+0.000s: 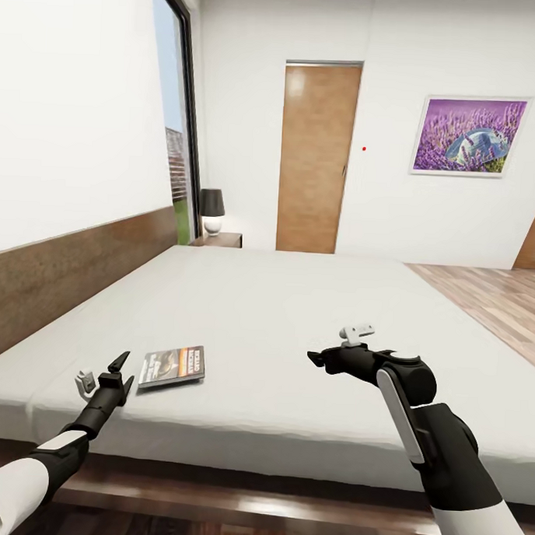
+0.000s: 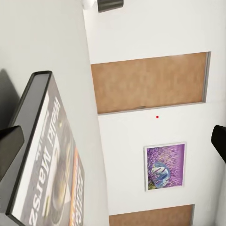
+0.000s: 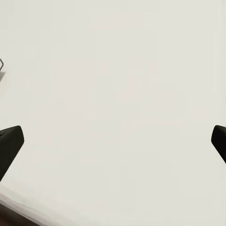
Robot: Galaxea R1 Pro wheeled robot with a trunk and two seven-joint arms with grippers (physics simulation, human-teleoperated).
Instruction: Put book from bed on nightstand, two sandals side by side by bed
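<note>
book (image 1: 172,367) lies flat on the bed (image 1: 281,315) near its front edge, just beside your left gripper (image 1: 116,372), fingers apart. right gripper (image 1: 316,358) hovers over bare mattress, fingers spread. slide one left finger under the book's near edge before closing; nightstand (image 1: 219,240) sits far off by the headboard.

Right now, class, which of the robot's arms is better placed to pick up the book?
The left. Its open left gripper sits right beside the book on the bed; the right gripper hovers farther off.

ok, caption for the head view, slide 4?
Open left gripper beside the book on the bed, right gripper hovering.
</note>
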